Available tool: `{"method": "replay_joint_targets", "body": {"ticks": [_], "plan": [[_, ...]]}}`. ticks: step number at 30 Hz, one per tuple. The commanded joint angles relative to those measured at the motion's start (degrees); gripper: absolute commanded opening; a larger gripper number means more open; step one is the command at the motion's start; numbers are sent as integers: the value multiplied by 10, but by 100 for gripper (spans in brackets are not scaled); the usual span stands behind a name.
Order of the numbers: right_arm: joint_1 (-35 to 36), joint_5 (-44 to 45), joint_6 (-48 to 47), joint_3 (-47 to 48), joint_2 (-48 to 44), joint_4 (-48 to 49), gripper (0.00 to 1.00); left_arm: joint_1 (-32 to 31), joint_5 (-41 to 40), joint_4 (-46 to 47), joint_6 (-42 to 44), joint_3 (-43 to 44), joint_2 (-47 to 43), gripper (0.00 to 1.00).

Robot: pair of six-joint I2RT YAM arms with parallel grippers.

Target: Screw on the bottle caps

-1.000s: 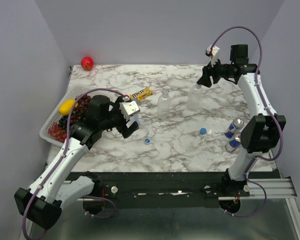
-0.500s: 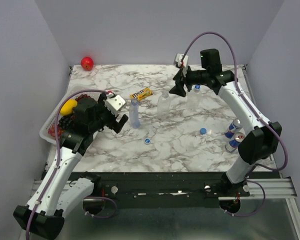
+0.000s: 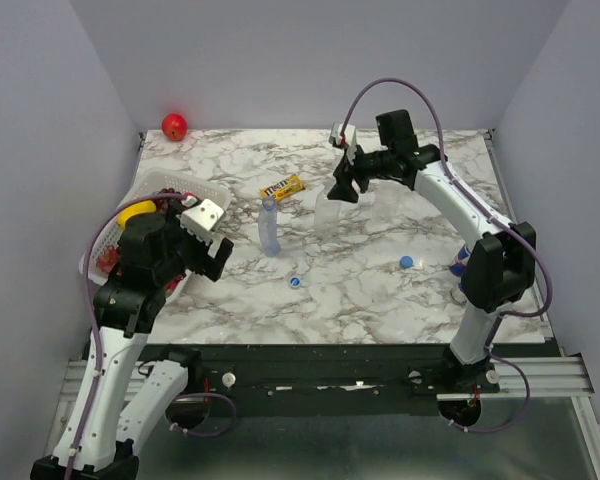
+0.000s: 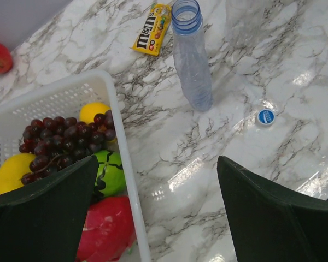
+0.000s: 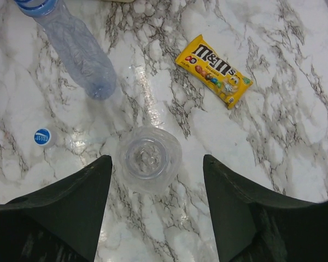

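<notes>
Hovering right end effector (image 5: 156,164), jaws apart, above uncapped clear bottle (image 5: 148,159)

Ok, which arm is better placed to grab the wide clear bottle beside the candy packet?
Right, I'd say. The right gripper hangs open over that bottle, fingers either side of its mouth in the wrist view. The left gripper, also open, sits back by the fruit basket.

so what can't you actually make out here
- third bottle's top, third cap: seen in no view
- drink can: top view, mostly behind the right arm
- wide bottle: top view, neck behind the right fingers
- fruit in the basket: left wrist view, partly behind the left fingers
</notes>
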Motion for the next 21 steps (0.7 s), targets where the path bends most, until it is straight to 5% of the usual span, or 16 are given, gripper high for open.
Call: {"method": "replay_joint_targets", "body": {"ticks": [1,6,13,18,21], "plan": [[12,-34,-7,-6,30,18,66,41,98,-17,-118,26,7,99],[26,-24,20,-17,30,48,24,38,89,60,-165,84,102,99],[26,-41,47,44,-94,-89,11,-74,-37,62,-61,250,235,99],[26,4,146,81,-162,-155,0,-226,-143,175,26,188,229,99],[26,5,203,63,-202,-151,0,-257,-111,282,20,105,207,99]]}}
